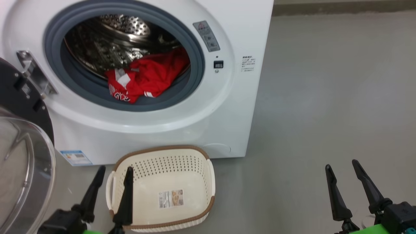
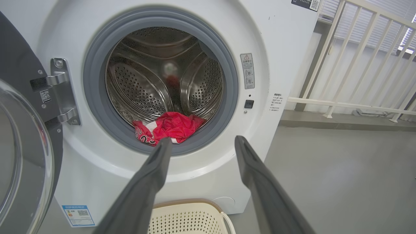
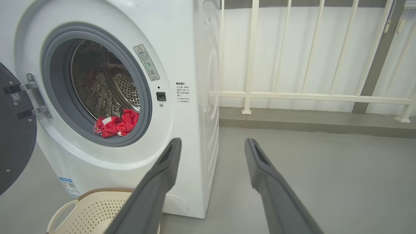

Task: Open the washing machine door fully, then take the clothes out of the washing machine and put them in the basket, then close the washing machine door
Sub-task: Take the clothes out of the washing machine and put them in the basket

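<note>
The clothes lie in a crumpled red heap at the front of the drum, spilling onto the grey ring of the washer. I judge them light, limp and easy to snag. I'd pinch a raised fold near the top of the heap, not the thin lettered edge. In the head view the heap's long axis runs from lower left to upper right, with the lettered end drooping out toward me.

The door is swung open on my left. The basket sits on the floor just below the opening. My left gripper hovers at the basket's near-left corner, jaws spread and empty. My right gripper is well off to the right, also spread and empty.
</note>
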`<state>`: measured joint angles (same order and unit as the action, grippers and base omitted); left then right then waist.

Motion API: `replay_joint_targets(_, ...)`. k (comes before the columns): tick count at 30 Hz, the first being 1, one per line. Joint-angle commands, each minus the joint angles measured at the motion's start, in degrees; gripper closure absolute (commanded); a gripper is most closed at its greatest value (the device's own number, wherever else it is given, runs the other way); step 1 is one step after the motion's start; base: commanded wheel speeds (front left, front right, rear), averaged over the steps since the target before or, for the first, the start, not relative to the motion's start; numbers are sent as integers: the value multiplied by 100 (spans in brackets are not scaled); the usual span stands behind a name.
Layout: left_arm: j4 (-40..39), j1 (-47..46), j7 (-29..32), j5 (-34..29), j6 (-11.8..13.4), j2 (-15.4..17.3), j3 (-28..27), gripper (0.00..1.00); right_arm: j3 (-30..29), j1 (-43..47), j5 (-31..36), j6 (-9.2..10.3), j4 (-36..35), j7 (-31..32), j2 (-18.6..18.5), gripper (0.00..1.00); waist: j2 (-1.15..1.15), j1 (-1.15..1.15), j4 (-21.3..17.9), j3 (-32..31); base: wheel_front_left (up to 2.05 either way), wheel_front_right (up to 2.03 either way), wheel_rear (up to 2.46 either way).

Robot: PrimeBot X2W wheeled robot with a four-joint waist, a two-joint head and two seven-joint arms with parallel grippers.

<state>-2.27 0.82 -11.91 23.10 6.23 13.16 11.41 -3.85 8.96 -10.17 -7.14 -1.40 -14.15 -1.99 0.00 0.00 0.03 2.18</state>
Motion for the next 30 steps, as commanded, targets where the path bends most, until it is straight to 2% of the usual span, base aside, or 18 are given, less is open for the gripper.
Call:
replay_joint_targets(1,-93,-356,0,88,-66,37,-216,0,128,-278,-20,-35,-171,-64,-88,0,0,0,88,248,0,0,0)
replay_joint_targets(7,172,-1049,-41,183,-223,142,-328,0,180,-542,9,-35,-177,-72,-88,0,0,0,161,816,0,0,0)
replay_joint_targets(24,1249,-2931,89,182,-142,235,-468,0,313,-1204,24,-35,-144,-84,-88,0,0,0,-51,1863,0,0,0)
replay_joint_targets(30,1635,-3539,147,119,-166,365,-463,0,326,-1363,-8,-35,-152,-84,-88,0,0,0,-190,2128,0,0,0)
